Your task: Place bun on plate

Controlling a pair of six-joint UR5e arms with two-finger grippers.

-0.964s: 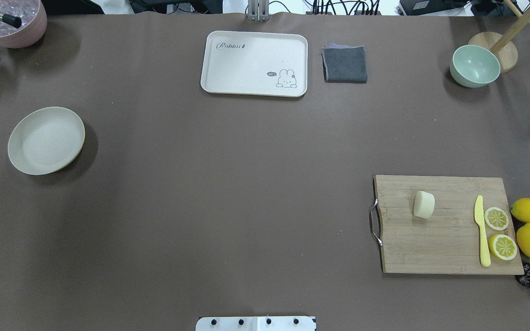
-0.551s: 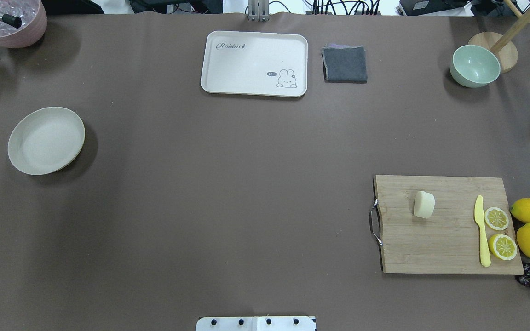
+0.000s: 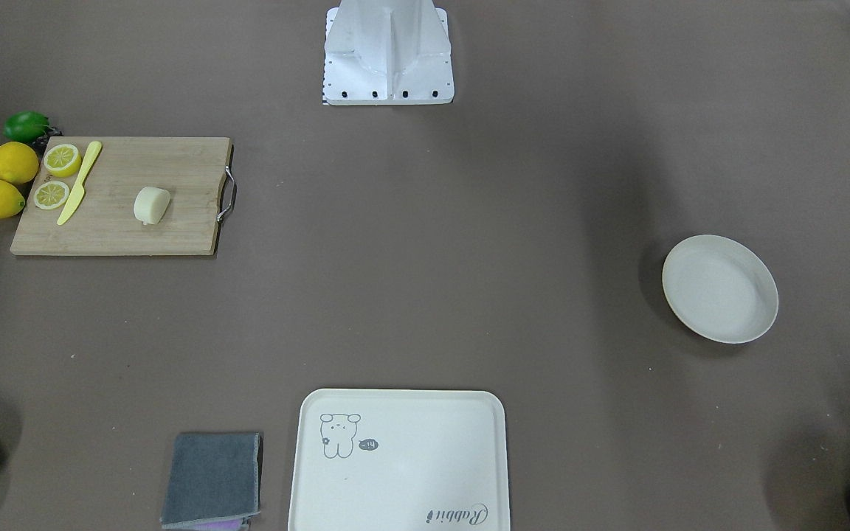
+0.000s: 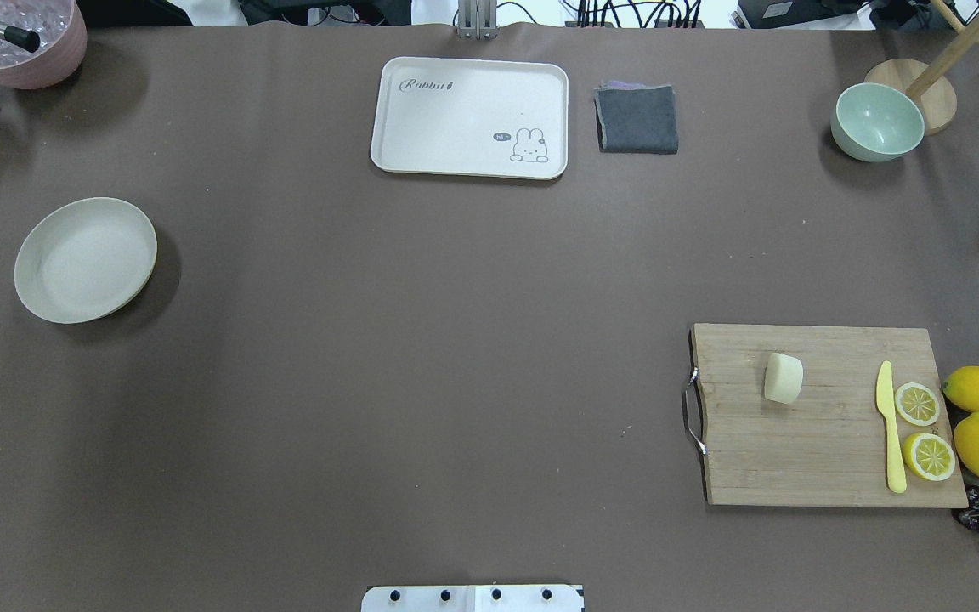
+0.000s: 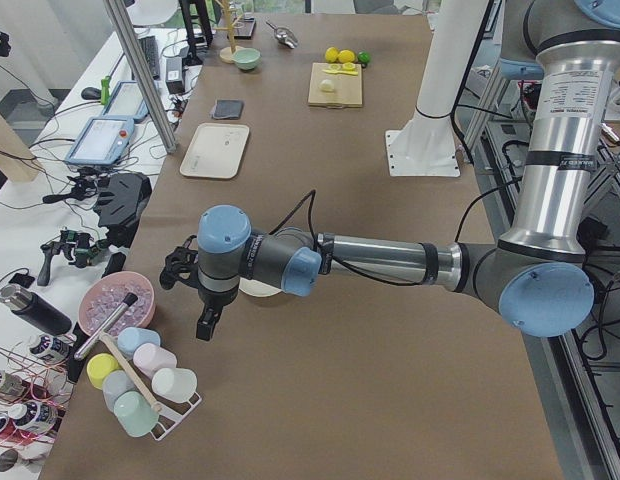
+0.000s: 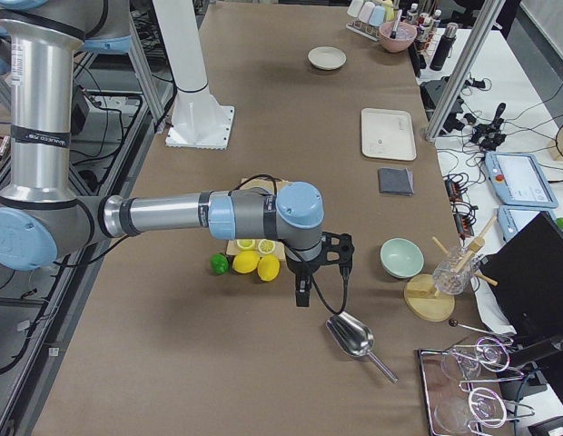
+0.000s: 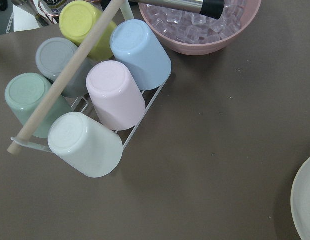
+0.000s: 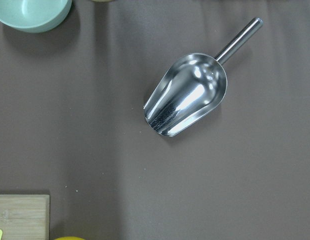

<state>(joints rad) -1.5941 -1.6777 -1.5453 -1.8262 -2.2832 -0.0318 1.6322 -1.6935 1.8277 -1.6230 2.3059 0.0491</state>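
the bun (image 4: 783, 378) lies on the board (image 4: 795, 467), well apart from the plate (image 4: 86, 259) (clear across the table). the right gripper (image 6: 304, 286) hangs beyond the lemons (image 6: 257, 263), and it is wide open. it should probably come down squarely over the bun's rounded sides.

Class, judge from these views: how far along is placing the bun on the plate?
Done: nothing. The bun lies on the cutting board; the plate is empty. In hand: nothing; the left gripper and right gripper hang at opposite ends of the table. Remaining: grasp, carry, place.
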